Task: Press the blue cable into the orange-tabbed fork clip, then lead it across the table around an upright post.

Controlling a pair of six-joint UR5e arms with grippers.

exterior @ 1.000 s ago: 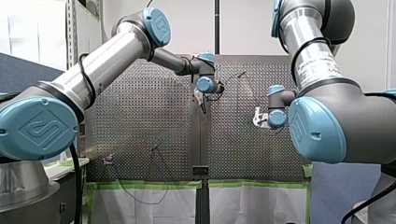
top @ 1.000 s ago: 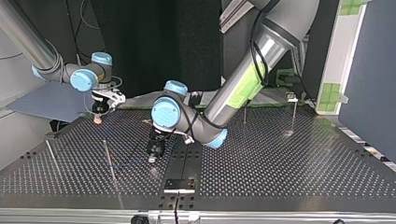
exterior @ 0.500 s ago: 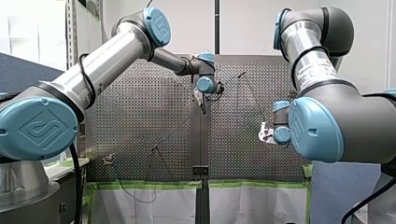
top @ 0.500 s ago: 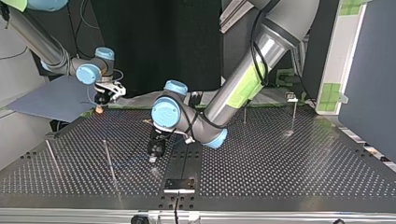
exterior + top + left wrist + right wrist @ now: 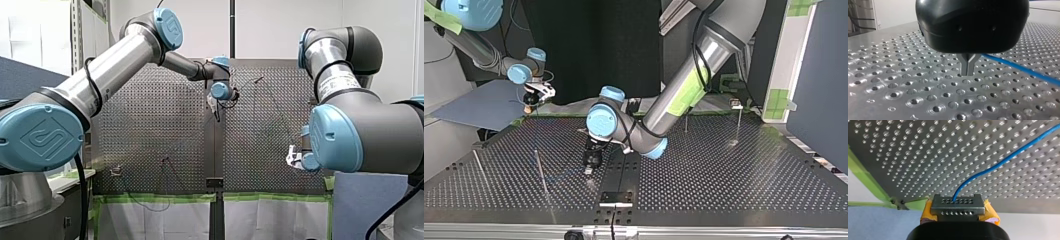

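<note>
The blue cable [image 5: 998, 165] leaves the tip of my right gripper [image 5: 958, 205], which is shut on the clip around it. In the top view that gripper [image 5: 529, 106] hangs above the table's far left edge. My left gripper [image 5: 968, 70] is black with metal fingers [image 5: 965, 67] pressed together, tips just above the perforated plate. The cable [image 5: 1023, 70] runs out sideways from right behind them; I cannot tell if it touches them. In the top view my left gripper [image 5: 588, 169] stands near the middle, the cable [image 5: 566, 174] faint beside it. The orange-tabbed clip is in my right gripper.
Thin upright posts stand on the table [image 5: 724, 170]: two at the top view's left [image 5: 541, 172] [image 5: 479, 167] and two at the far right [image 5: 738, 125] [image 5: 685, 124]. A black plate [image 5: 615, 197] sits at the near middle edge. Green tape [image 5: 863, 170] lines the table edge under my right gripper.
My right gripper has carried the cable towards the arms' edge of the table, lower in the front view and further back in the top view. My left arm has not moved.
</note>
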